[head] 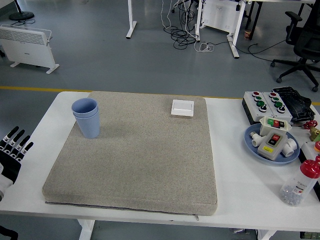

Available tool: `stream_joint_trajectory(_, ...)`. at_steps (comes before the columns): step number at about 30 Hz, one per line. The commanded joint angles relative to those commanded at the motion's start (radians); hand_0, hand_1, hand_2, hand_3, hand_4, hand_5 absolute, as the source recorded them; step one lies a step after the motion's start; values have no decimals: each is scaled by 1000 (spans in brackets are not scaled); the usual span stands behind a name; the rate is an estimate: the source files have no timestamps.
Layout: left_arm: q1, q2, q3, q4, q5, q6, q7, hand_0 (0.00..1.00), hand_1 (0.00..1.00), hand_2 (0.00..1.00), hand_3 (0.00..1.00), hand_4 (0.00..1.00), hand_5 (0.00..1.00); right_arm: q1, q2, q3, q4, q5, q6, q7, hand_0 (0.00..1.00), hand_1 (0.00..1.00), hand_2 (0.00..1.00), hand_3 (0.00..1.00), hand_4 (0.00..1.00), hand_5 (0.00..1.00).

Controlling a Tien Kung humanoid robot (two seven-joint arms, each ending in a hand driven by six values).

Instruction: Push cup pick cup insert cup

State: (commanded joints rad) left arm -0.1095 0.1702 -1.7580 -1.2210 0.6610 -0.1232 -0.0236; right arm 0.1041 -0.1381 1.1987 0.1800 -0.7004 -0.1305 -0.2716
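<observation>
Head view: blue cups (86, 117) nested (upright), mat (135, 160).

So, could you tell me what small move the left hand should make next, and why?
Probably reach forward and right toward the blue cups. The left hand is at the table's left edge, fingers spread and empty, well short of the cups, which stand nested and upright on the grey mat, untouched.

Two blue cups (86, 117), nested and upright, stand on the grey mat (135, 155) near its far left corner; a white switch plate (182, 107) lies at its far right corner. The left hand (11, 152) sits left of the mat, fingers extended, empty.
</observation>
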Motion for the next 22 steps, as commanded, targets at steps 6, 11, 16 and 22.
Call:
stream_joint_trajectory(6, 3, -1, 1, 1, 28, 2, -2, 848, 849, 869, 780, 577, 998, -3, 0, -1, 0, 0, 0, 0, 724, 649, 643, 573, 120, 468)
stream_joint_trajectory(11, 5, 0, 5, 0, 47, 2, -2, 849, 849, 869, 778, 576, 998, -5, 1, -1, 0, -1, 0, 0, 724, 650, 643, 573, 120, 467)
stream_joint_trajectory(16, 5, -3, 18, -2, 53, -2, 0, 849, 850, 872, 777, 574, 998, -5, 1, -2, 0, -1, 1, 0, 724, 650, 643, 573, 120, 467)
stream_joint_trajectory(22, 6, -3, 32, -5, 53, -5, -7, 852, 852, 874, 778, 574, 998, -4, 0, -3, 0, 0, 1, 1, 724, 650, 643, 573, 120, 468)
